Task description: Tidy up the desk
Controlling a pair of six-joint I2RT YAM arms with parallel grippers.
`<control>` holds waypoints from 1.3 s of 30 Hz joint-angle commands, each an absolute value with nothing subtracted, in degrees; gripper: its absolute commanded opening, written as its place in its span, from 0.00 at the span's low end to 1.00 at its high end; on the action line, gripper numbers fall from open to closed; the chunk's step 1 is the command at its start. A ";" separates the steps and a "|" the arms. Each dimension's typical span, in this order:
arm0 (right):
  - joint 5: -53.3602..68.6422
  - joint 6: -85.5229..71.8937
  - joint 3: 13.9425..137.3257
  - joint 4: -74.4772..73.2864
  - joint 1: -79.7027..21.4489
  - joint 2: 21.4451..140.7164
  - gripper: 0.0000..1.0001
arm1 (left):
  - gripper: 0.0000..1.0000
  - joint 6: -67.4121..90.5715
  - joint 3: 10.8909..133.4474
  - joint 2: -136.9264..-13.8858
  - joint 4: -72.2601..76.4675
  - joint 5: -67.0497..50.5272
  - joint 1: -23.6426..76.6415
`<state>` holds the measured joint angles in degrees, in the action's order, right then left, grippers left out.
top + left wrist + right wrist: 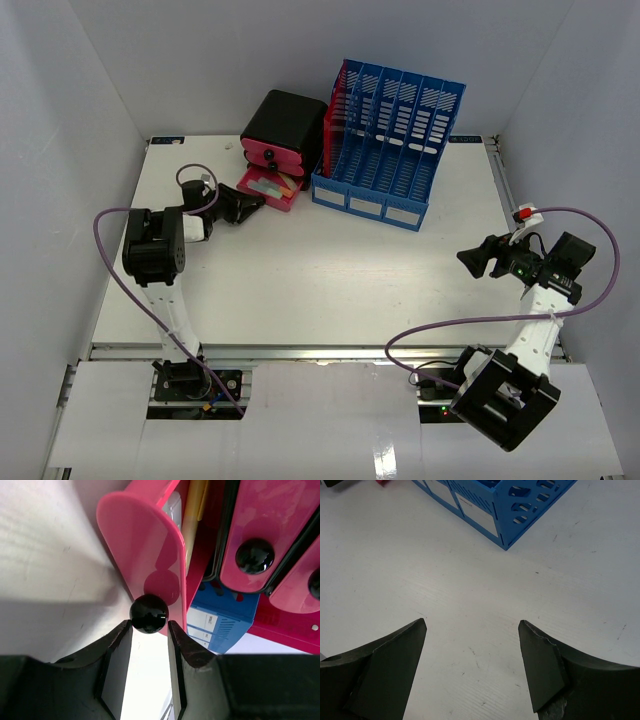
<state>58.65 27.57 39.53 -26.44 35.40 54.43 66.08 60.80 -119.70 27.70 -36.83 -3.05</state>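
The desk (330, 270) is a wide white tabletop. At its back stands a black drawer box with pink drawers (283, 130). Its lowest drawer (270, 188) is pulled out, with small items inside. My left gripper (252, 203) is at that drawer's front. In the left wrist view the gripper (150, 624) is shut on the black round knob (149, 613) of the pink drawer front (145, 545), held at the very tips. My right gripper (468, 262) hovers over bare desk at the right. It stands open (472, 627) with nothing between its fingers.
A blue slotted file rack (390, 140) stands right of the drawer box, and its corner shows in the right wrist view (490, 500). A small red and white part sits on my right arm, at its wrist. Grey walls close in the left, back and right sides.
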 commanded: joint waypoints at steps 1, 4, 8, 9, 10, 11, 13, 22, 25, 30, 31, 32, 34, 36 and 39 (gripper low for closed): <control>59.68 27.51 39.55 -24.87 35.38 54.62 0.81 | 0.46 67.46 64.43 -120.02 32.74 -38.19 -3.29; 59.67 27.52 39.64 -24.96 35.34 54.94 0.81 | 0.47 67.87 66.10 -121.48 32.71 -39.07 -3.26; 59.59 27.60 39.64 -25.05 35.37 55.02 0.81 | 0.51 68.43 68.79 -124.28 33.39 -39.90 -3.34; 59.59 27.60 39.64 -25.05 35.33 54.96 0.81 | 0.51 68.74 69.27 -125.05 33.59 -39.90 -3.34; 59.59 27.60 39.64 -25.00 35.33 54.98 0.81 | 0.51 69.00 69.99 -125.69 33.89 -40.00 -3.29; 59.61 27.58 39.65 -24.96 35.33 55.02 0.81 | 0.51 69.22 70.79 -126.21 34.18 -40.14 -3.25; 59.67 27.51 39.72 -24.96 35.33 55.02 0.81 | 0.52 69.84 72.18 -127.39 34.53 -40.42 -3.25; 59.68 27.33 39.90 -25.00 35.29 55.46 0.81 | 0.53 71.84 77.86 -132.65 36.54 -41.44 -3.12; 59.62 27.25 39.90 -25.02 35.33 55.46 0.81 | 0.53 72.63 78.37 -133.68 38.44 -41.43 -3.02; 59.75 27.33 39.97 -25.16 35.33 55.82 0.81 | 0.53 74.70 80.39 -136.00 41.59 -41.15 -2.75; 59.77 27.37 40.02 -25.22 35.33 55.90 0.81 | 0.53 75.08 80.84 -136.33 42.03 -41.07 -2.69; 59.77 27.43 40.08 -25.24 35.33 55.90 0.81 | 0.53 75.44 81.20 -136.55 42.51 -40.93 -2.63; 59.83 27.51 40.08 -25.37 35.33 55.96 0.81 | 0.53 75.97 82.16 -137.17 44.25 -40.69 -2.49; 59.91 27.62 40.08 -25.51 35.28 55.99 0.81 | 0.54 76.27 83.11 -137.50 45.37 -41.02 -2.46; 59.94 27.69 40.08 -25.58 35.24 55.92 0.81 | 0.55 77.01 84.49 -137.99 46.86 -41.92 -2.46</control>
